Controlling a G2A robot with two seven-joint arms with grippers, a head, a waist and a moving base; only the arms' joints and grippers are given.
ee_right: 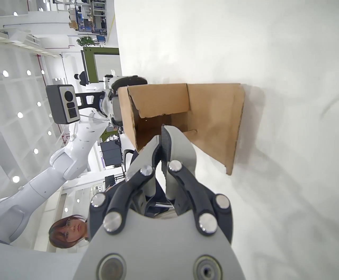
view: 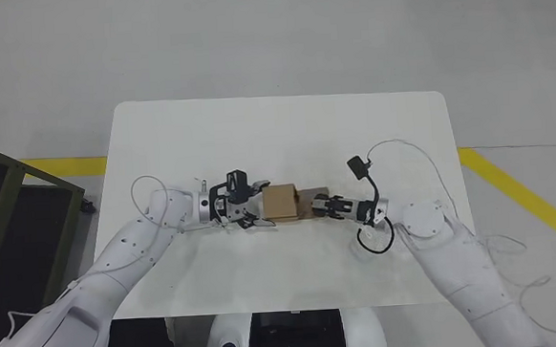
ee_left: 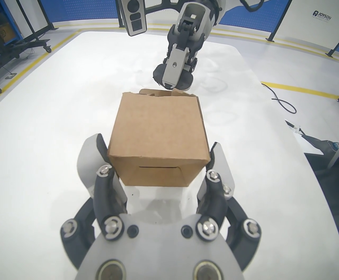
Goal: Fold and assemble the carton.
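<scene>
Brown cardboard carton (view: pixel 282 201), box-shaped and lying on its side, is resting on the white rectangular table (view: pixel 275 126) with rounded corners, nearer the robot's edge than the far one. The carton's closed end, which is showing a tucked flap and a thin slot, is facing the left gripper (ee_left: pixel 159 153). Its open end, with loose flaps sticking out, is facing the right gripper (ee_right: pixel 163 132).

The left gripper is straddling the closed end. Its jaws are standing wide and its two fingers (ee_left: pixel 102 151) are pressing on the carton's opposite side walls, so it is gripping the carton. At the carton's other end, the right gripper is pointing into the open mouth with its jaws pinched fully together. Its tip is sitting just beside a slotted flap (ee_right: pixel 214 124) that is folding outward, though I cannot tell whether the two are touching.

Farther off than the carton, past the table's side, a yellow floor stripe (view: pixel 67 167) is running along the grey floor.
</scene>
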